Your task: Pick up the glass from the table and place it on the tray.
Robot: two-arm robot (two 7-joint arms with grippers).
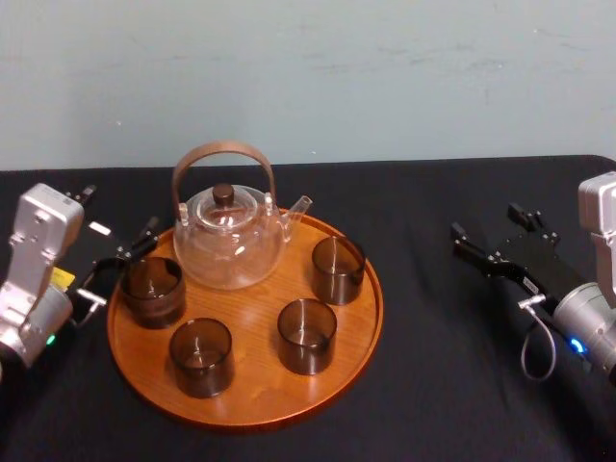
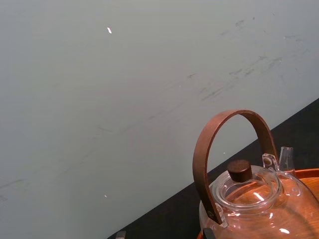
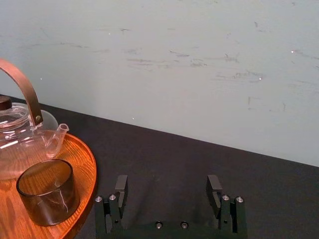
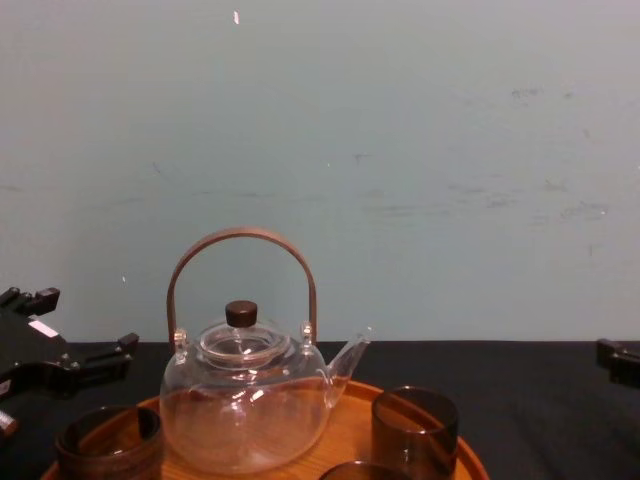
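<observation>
Several dark smoky glasses stand upright on the round orange-brown wooden tray [image 1: 252, 387]: one at its left edge [image 1: 152, 290], one at the front left [image 1: 201, 356], one at the front right [image 1: 307, 335] and one at the right [image 1: 338, 269]. My left gripper [image 1: 122, 208] hovers just left of the tray, close behind the left-edge glass, open and holding nothing. My right gripper [image 1: 486, 221] is over the black table well to the right of the tray, open and empty. In the right wrist view its fingers [image 3: 121, 183] stand wide apart beside the tray [image 3: 85, 160] and the right glass [image 3: 48, 191].
A clear glass teapot [image 1: 229, 238] with a brown hoop handle and dark lid knob stands at the back of the tray. The black tablecloth [image 1: 452, 366] runs to a pale wall behind. Bare cloth lies to the tray's right and front.
</observation>
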